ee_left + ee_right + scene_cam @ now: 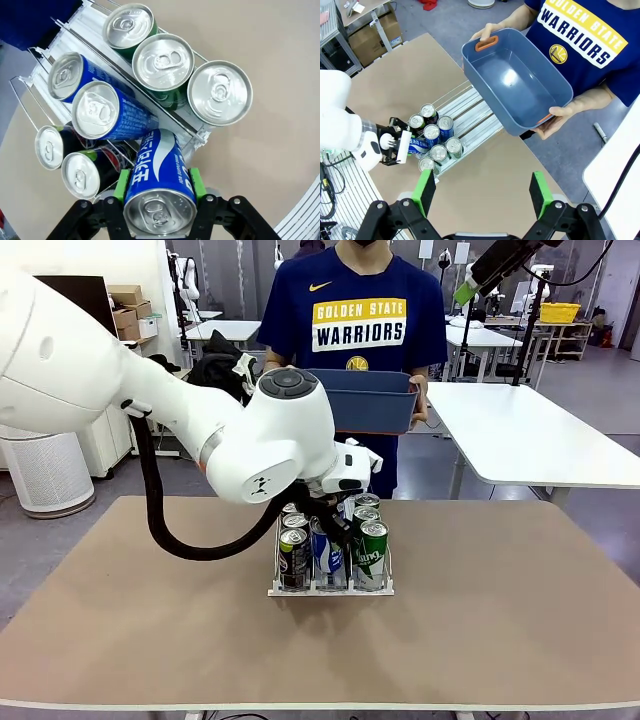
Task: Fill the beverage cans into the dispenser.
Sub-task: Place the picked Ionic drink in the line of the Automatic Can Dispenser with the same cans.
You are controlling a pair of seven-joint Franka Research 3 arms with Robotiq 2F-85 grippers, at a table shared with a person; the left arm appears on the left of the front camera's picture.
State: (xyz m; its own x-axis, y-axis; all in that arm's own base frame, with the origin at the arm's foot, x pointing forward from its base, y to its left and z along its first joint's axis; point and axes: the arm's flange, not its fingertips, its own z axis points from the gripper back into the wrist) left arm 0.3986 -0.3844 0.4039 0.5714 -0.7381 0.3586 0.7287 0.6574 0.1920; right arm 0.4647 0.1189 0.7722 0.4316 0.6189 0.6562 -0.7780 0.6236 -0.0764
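L gripper (pixel 159 202) clamped on a blue can w/ white lettering (pixel 159 185), green pads on either side of the can body, silver top facing the wrist cam; can sits at the near end of the dispenser (pixel 192 131), over the middle lane, tilted relative to the upright cans. Dispenser stands mid-table (pixel 120 640), clear rack w/ three lanes. Green lane: three green cans (pixel 162 62) in a row, tops up. Middle lane: two more blue cans (pixel 100 111), upright, one behind the other. Third lane: three dark cans (pixel 80 175), touching each other. In front view the L arm's wrist covers the rear of the rack; front row reads dark can (pixel 294 558), blue can (pixel 327 556), green can (pixel 371 554) side by side. R gripper (pixel 482 192) raised high above table, jaws wide apart, nothing between the pads, looking down on the rack (pixel 470 107) and the L gripper (pixel 395 147) at its end. Person at far side of table holds a blue-grey bin (pixel 492 85) w/ both hands, one hand (pixel 557 120) on the near rim; bin interior bare, orange handle inserts at both ends.
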